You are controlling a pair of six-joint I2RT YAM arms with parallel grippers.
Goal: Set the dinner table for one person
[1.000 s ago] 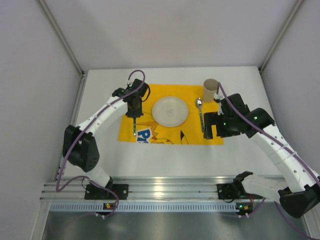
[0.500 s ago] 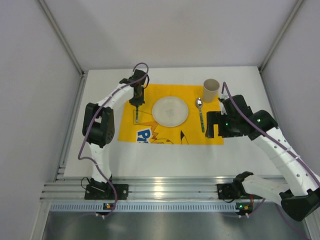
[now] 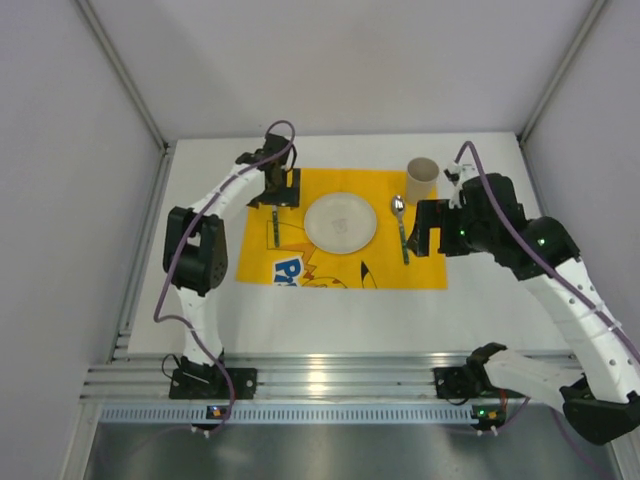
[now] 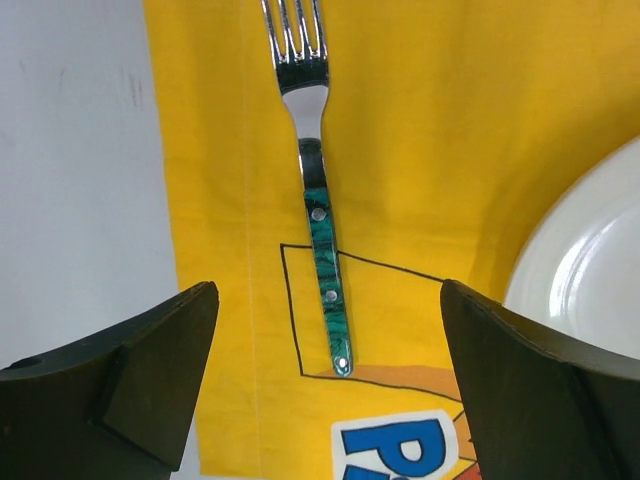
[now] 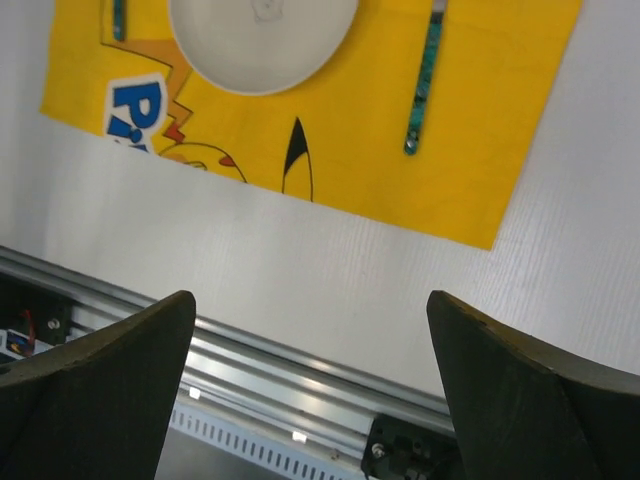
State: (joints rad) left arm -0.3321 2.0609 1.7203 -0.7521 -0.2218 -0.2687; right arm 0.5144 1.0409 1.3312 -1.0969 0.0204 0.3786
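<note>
We find bare dinner table [image 3: 330,320] between the placemat [image 3: 340,180] and the near rail [image 3: 340,382]. On the placemat, narrow yellow lanes part the fork [image 3: 272,232], plate [image 3: 340,222] and spoon [image 3: 401,232]. A cup [image 3: 421,180] crowds its far right corner.

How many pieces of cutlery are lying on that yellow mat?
2. A fork lies on the yellow mat left of the white plate, and a spoon lies to the plate's right, near the cup. Nothing seems hidden.
</note>
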